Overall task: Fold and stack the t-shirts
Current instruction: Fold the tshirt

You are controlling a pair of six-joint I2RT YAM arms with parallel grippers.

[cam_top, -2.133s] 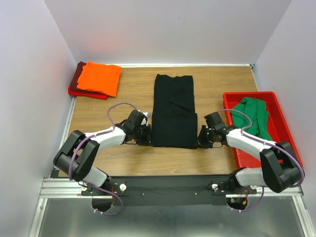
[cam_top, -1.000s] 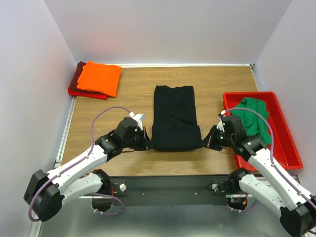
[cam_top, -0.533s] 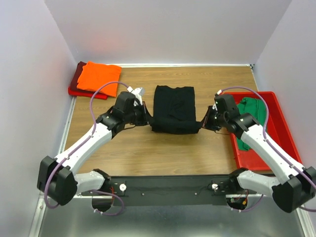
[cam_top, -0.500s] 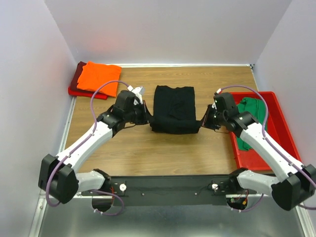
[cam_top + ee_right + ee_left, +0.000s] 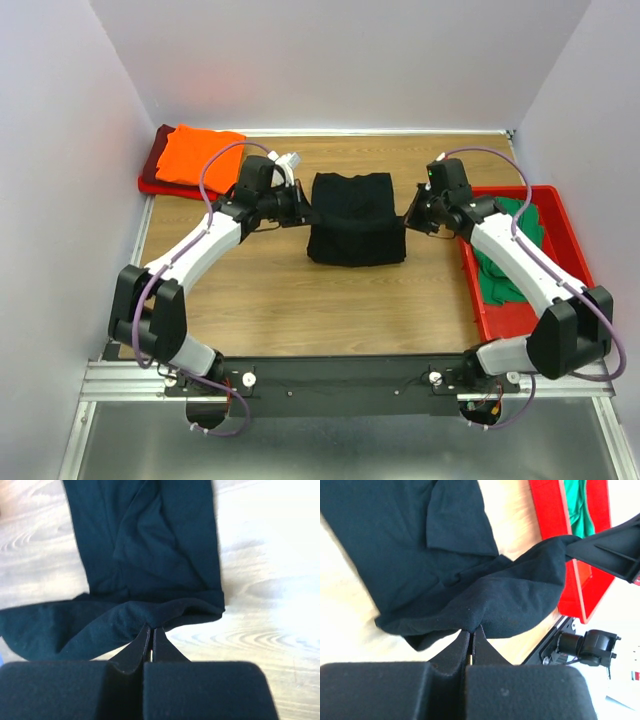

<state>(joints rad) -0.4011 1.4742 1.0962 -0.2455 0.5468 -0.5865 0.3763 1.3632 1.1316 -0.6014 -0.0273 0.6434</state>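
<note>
From above, we see the black t-shirt (image 5: 355, 228) folded in the middle of the wooden table (image 5: 260, 295), left gripper (image 5: 301, 208) and right gripper (image 5: 410, 214) pinching its opposite sides, left wrist view, jaws clamped on lifted black cloth, right wrist view, likewise.

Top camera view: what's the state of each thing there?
black t-shirt: half folded, near edge lifted.
left gripper: shut on black t-shirt.
right gripper: shut on black t-shirt.
orange t-shirt: folded, atop dark red t-shirt.
dark red t-shirt: folded, underneath.
green t-shirt: crumpled in red bin.
</note>
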